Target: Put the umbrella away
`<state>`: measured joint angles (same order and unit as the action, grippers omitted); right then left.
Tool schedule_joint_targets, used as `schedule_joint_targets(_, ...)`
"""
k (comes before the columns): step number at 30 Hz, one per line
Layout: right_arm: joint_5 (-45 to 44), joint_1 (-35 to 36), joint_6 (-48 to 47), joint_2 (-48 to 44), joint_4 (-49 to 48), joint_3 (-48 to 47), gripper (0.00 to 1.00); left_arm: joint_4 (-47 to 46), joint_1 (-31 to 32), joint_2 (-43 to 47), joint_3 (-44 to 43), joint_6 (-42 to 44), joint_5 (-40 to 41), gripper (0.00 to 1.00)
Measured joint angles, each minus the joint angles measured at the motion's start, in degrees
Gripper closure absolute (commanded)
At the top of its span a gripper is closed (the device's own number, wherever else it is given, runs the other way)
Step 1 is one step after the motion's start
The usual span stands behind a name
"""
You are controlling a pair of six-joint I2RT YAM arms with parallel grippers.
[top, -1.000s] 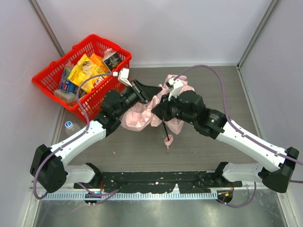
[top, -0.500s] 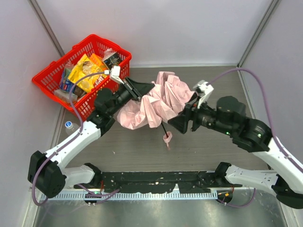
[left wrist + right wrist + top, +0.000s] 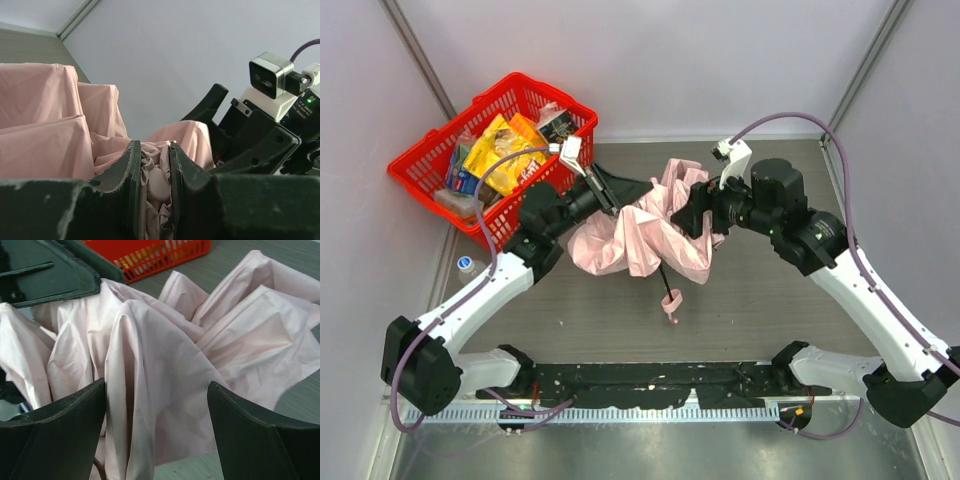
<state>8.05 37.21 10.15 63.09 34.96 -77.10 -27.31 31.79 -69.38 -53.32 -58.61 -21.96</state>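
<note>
Umbrella (image 3: 640, 235) hangs above mid-desk between the two arms, canopy collapsed but loose, a crumpled pink heap. Its black shaft (image 3: 665, 272) pokes out toward the near edge, and the pink handle (image 3: 672, 300) hangs above the desk (image 3: 770, 330). Left tool (image 3: 152, 175) is pinched almost closed on a wad of fabric near the heap's middle. There is a small pale lump between the jaws, and I can't tell whether it is a rib tip or just cloth. Right tool (image 3: 157, 427) is spread wide and holds nothing, its jaws standing either side of a tall fold of canopy. My worries from here:

- If I close the right tool where it is, I judge it takes only slack cloth, not ribs or shaft, so the folds slide through and the bundle won't tighten.
- Pulling against the left pinch could strip that thin grip, or strain the fabric if a rib is caught in it.
- The tools are close together over the heap, and the left wrist view shows the right one looming just beyond the fabric, so a careless closing sweep risks a knock.
- The free shaft can swing and carry the handle with it.
- The red basket (image 3: 420, 165) sits just beside the left forearm, so a wide elbow move could shove it.
</note>
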Motion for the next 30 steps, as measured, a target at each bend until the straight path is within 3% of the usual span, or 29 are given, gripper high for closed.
schedule_joint_targets(4, 7.78, -1.27, 1.16, 0.50, -4.59, 1.22, 0.13, 1.44, 0.00, -0.66, -1.97, -0.35, -0.33, 1.00)
schedule_joint_targets(7, 8.55, 0.81, 2.99, -0.87, -8.28, 3.28, 0.12, 2.95, 0.00, -1.92, -3.63, -1.14, -0.28, 1.00)
schedule_joint_targets(15, 2.03, 3.28, 5.64, -2.62, -8.76, 3.17, 0.12, 10.05, 0.00, -4.79, -6.21, -1.62, 1.42, 1.00)
schedule_joint_targets(30, -12.85, 13.62, 6.45, 6.82, -10.60, 1.31, 0.12, 19.19, 0.63, -5.46, -8.39, -3.04, 6.60, 1.00)
